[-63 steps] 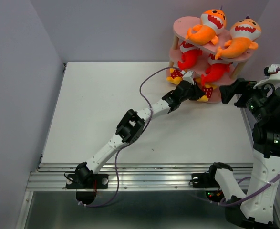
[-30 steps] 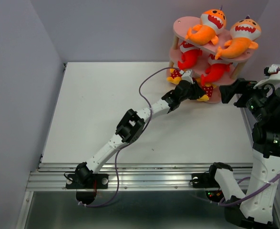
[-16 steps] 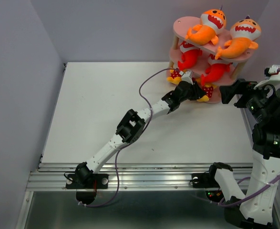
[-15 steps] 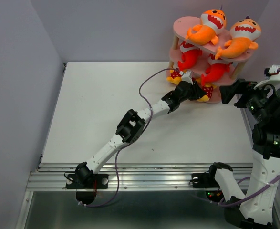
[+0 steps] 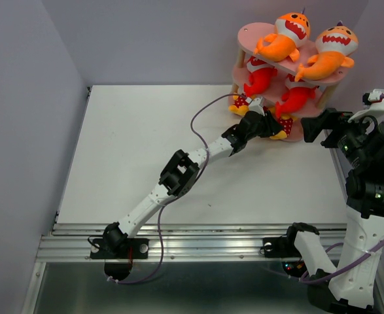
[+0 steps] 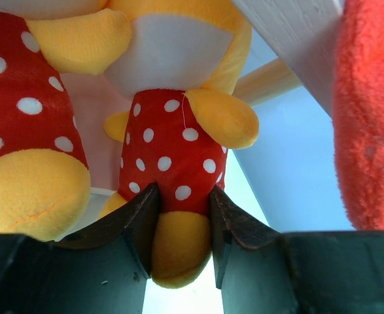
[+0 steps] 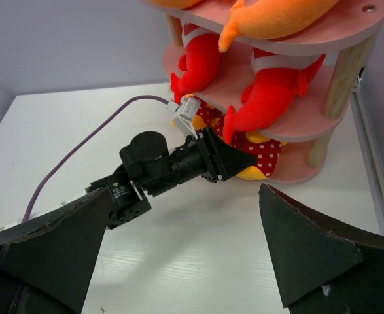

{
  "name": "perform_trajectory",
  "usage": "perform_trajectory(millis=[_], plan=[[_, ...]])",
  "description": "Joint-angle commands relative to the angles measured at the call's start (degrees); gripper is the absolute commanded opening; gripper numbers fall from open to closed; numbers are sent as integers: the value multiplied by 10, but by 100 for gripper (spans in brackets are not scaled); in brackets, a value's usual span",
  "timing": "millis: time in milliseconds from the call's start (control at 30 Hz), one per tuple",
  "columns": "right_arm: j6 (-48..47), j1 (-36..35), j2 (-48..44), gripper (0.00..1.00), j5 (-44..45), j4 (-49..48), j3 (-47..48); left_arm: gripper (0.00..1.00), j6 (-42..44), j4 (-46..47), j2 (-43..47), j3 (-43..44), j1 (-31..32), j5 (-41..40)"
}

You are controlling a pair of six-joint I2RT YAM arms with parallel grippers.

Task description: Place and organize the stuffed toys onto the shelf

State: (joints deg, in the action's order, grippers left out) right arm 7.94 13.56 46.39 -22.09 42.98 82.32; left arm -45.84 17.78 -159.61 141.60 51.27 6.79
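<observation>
Stuffed toys sit on the shelf, at the far right corner of the worktop

Left to right:
- left fingers reach into the bottom tier, one on each side of the lower end of a dotted figure, both touching plush. Can't tell if they squeeze it or just rest against it. In the top view the wrist covers that contact
- second dotted figure is just left of it, cut off by the frame edge. I can only pick out these two for sure, since the bottom tier is mostly hidden behind the arm and the toys above
- two red sharks on the middle tier, heads tucked under the top board
- two orange sharks on the top tier, in full view
- fuzzy red mass at the right edge of the left wrist view, too close and cropped to identify
- right fingers spread wide with nothing between them, hanging off the shelf's near right side, well apart from any toy; their tips are in view
</observation>
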Motion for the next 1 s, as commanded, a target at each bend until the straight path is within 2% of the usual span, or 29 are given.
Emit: perform_trajectory(millis=[0,333,600,967], plan=[[2,5,-7,100,-1,-28,-3,46,-2,34,13,30,-4,4],[1,5,-10,100,1,-29,-5,52,-4,35,15,25,-4,6],[1,5,-10,100,2,-30,-4,63,-3,35,18,21,-4,2],[0,5,-11,100,6,-28,-6,67,-6,39,22,18,-4,2]])
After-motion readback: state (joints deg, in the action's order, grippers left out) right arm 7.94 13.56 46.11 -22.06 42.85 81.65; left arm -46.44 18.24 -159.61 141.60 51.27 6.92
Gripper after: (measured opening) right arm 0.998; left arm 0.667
